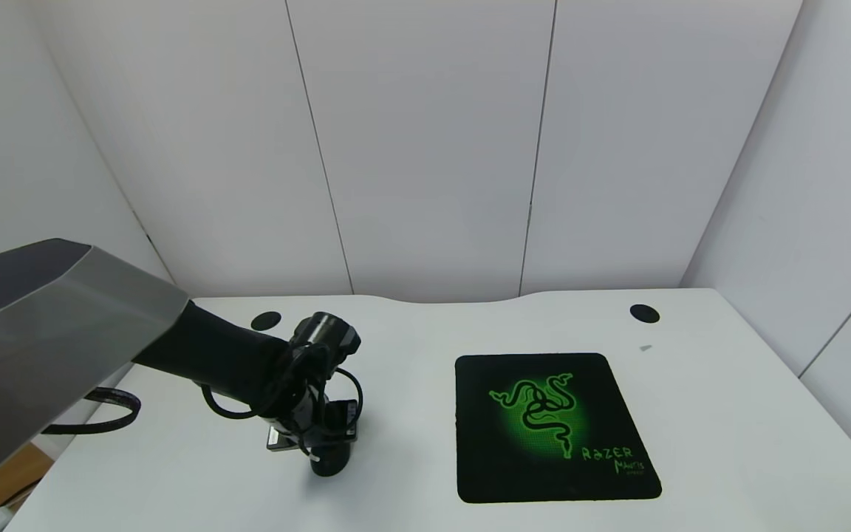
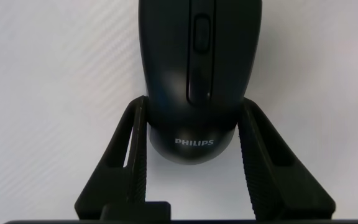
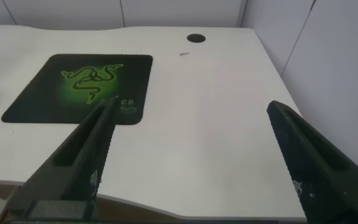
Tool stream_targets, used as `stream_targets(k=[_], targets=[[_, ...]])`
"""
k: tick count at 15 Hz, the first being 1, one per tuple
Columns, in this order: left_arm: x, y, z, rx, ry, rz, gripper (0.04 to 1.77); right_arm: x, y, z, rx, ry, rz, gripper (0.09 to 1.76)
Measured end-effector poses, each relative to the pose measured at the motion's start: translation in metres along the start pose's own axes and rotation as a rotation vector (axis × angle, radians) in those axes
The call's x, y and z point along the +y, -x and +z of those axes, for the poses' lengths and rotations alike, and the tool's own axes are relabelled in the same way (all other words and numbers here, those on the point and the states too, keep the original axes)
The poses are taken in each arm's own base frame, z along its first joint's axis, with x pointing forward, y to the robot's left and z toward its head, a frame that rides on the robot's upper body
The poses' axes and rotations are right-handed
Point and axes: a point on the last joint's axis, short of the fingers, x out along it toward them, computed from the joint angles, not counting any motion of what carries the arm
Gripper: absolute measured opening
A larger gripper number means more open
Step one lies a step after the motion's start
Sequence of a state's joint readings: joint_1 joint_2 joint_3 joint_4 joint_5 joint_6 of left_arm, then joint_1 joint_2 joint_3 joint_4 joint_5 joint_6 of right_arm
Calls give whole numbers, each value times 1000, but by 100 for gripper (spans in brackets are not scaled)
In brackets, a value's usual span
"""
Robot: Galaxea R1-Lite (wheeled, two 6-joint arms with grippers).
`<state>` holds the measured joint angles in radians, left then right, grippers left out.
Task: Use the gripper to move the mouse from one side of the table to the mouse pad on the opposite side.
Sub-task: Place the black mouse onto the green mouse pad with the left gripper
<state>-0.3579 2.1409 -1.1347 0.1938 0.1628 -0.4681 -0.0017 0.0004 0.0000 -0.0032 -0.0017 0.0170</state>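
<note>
The glossy black mouse [image 2: 197, 62] with white "PHILIPS" lettering sits between my left gripper's fingers [image 2: 135, 143], which press against both of its sides. In the head view my left gripper [image 1: 326, 458] points down, low over the left half of the white table [image 1: 411, 458]. There the mouse [image 1: 331, 467] shows only as a dark bulge under it. The black mouse pad [image 1: 551, 428] with its green snake logo lies to the right, apart from the gripper. My right gripper [image 3: 191, 104] is open and empty over the table's front right part. It is out of the head view.
Two round black cable holes [image 1: 266, 321] [image 1: 644, 313] sit near the table's curved back edge. White wall panels close the back and both sides. The mouse pad [image 3: 79, 87] and the table's front edge [image 3: 166, 208] show in the right wrist view.
</note>
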Motion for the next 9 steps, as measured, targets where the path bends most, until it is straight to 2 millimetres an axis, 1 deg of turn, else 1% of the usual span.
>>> stream_targets(k=[4, 7, 9], targets=[[0, 7, 3, -18, 4, 3, 91, 0, 0, 0, 0, 0, 0, 171], [2, 20, 8, -49, 15, -10, 91, 0, 0, 0, 0, 0, 0, 171], [4, 31, 8, -39, 14, -5, 91, 0, 0, 0, 0, 0, 0, 171]])
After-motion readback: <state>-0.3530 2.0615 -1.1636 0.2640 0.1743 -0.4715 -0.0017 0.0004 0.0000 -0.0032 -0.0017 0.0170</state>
